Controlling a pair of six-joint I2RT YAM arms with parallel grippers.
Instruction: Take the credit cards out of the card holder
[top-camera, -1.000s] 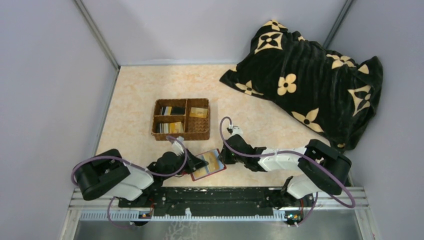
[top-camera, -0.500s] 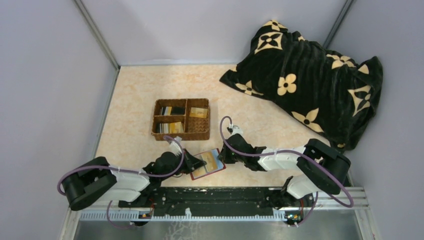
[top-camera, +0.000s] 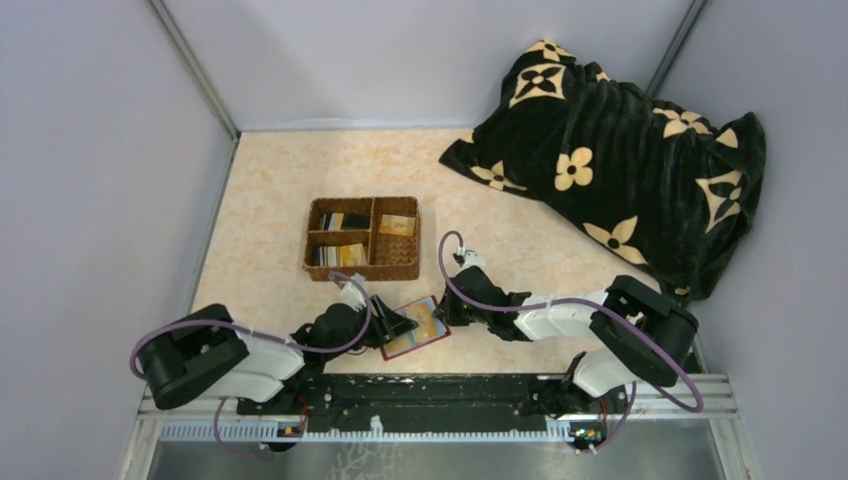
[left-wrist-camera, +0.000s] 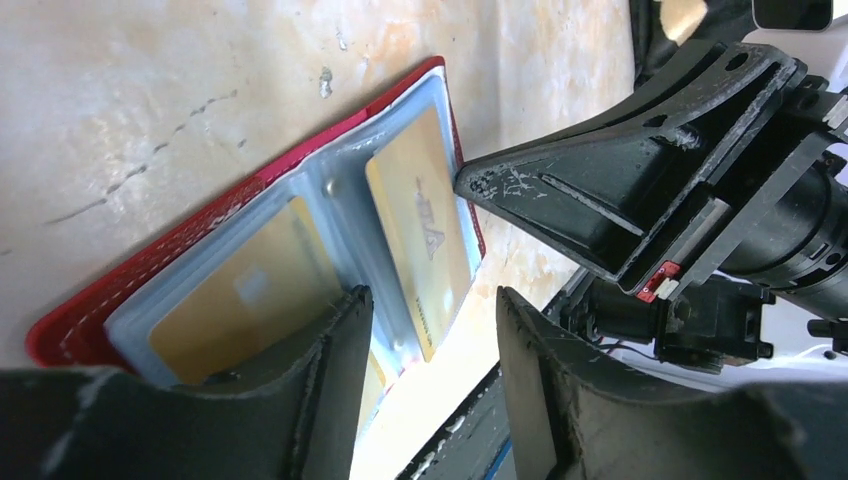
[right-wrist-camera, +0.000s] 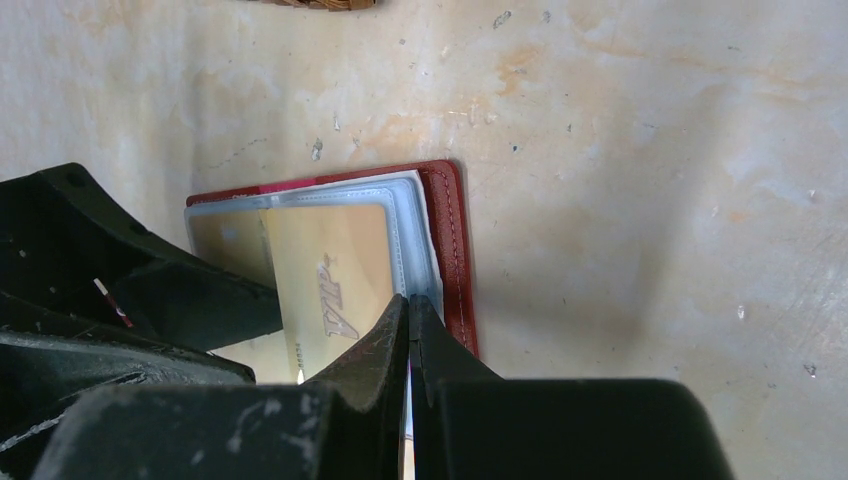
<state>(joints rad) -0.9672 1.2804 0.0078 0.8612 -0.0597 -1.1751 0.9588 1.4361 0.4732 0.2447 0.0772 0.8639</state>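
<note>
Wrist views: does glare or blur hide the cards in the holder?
Left wrist: holder and cards are sharp, with only a mild sheen on the clear pockets; the left fingers near the lens are soft, with a washed-out bright patch between them. Right wrist: even light, card lettering readable; the dark, blurred right fingers cover the holder's lower part.

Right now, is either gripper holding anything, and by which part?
Left gripper is open over the red booklet-style card holder, holding nothing. Right gripper is shut at its clear pocket edge; pinching or just pressing, I cannot tell.
</note>
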